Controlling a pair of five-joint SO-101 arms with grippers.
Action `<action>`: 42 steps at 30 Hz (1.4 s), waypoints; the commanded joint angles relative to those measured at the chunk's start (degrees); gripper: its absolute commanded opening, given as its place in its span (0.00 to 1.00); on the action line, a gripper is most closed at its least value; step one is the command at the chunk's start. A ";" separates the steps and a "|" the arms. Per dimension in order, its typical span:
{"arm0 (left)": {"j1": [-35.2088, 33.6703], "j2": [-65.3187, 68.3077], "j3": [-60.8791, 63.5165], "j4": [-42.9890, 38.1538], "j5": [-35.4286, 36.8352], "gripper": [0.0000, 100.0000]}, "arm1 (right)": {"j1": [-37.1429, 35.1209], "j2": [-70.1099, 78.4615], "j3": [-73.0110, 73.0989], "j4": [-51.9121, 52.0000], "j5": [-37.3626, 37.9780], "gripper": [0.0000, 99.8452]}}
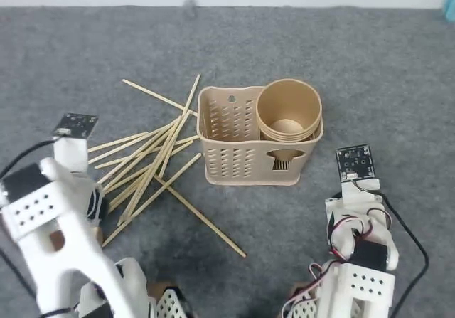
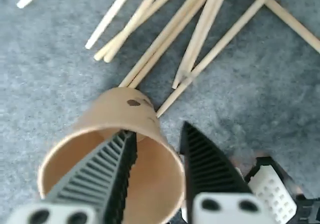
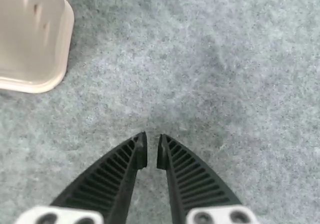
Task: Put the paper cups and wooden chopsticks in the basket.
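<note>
Basket (image 1: 234, 163): one, beige, slotted, standing upright at mid-surface, with two compartments.

Stacked cups (image 1: 288, 115): nested in the compartment on the right arm's side. At least three rims show, but the exact number cannot be read. This share of the task is judged done.

Paper cup (image 2: 107, 129): one, outside the basket, tilted with its mouth toward the left wrist camera and its base just beside the nearest chopstick ends. Whether it rests on the surface or is lifted cannot be told.

Left fingers (image 2: 107, 171): closing on the cup's wall, one finger inside the mouth and the other outside. The cup is not yet gripped or delivered.

Chopsticks (image 1: 153, 158): roughly twelve, the count uncertain where they overlap. They lie in a loose fan on the surface beside the basket, on the left arm's side. One lies apart on the far side of the heap. Another runs out from it toward the arms, passing near the basket's front. None is in the basket, and nothing can be seen in the second compartment.

Right fingers (image 3: 131, 166): drawn together to a thin slit, holding nothing, over bare surface (image 3: 225, 58) near a corner of the basket.

Progress, as judged: the cups are mostly stowed, with one about to be gripped. The chopsticks are wholly outstanding, so the larger part of the work remains.
</note>
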 commanded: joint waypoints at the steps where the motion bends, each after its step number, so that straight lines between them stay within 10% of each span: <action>1: 1.14 0.26 -0.66 -1.05 0.35 0.02 | -0.40 -1.27 -0.62 0.13 0.70 0.06; 21: 1.05 0.18 -17.19 6.24 0.79 0.01 | -0.40 -1.27 -0.62 0.04 0.70 0.06; 30: 1.67 0.53 -34.07 6.15 11.87 0.01 | -0.31 -1.27 -0.62 0.04 0.70 0.06; 42: 24.09 0.79 -48.22 6.07 26.29 0.01 | 2.77 -1.27 -0.35 -2.42 0.09 0.06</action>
